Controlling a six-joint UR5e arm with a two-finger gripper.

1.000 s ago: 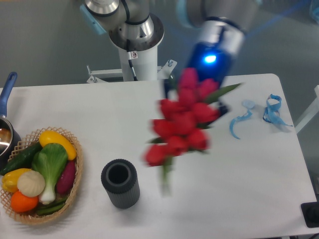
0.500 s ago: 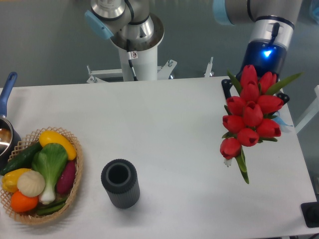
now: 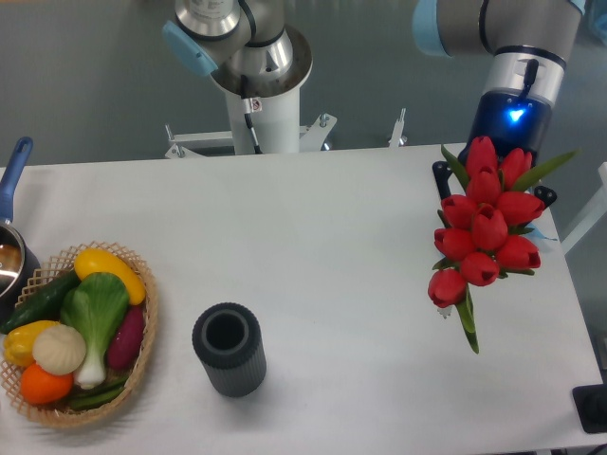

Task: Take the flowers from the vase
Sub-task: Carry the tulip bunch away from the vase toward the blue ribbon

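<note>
While flowers point(image 3: 487, 227) hide its tips, end effector point(image 3: 493, 185) grips them, vase point(image 3: 229, 349) well apart.

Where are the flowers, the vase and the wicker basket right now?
flowers point(image 3: 488, 227): fixed camera view, on a red tulip bud in the middle of the bunch.
vase point(image 3: 234, 368): fixed camera view, on its ribbed dark grey side.
wicker basket point(image 3: 144, 336): fixed camera view, on its woven right rim.

We see a silver-grey arm point(image 3: 237, 38) with pale blue joint caps on a white pedestal point(image 3: 266, 118), a black cable down its front, and a wrist section point(image 3: 512, 109) glowing blue, black fingers point(image 3: 441, 175) below
</note>
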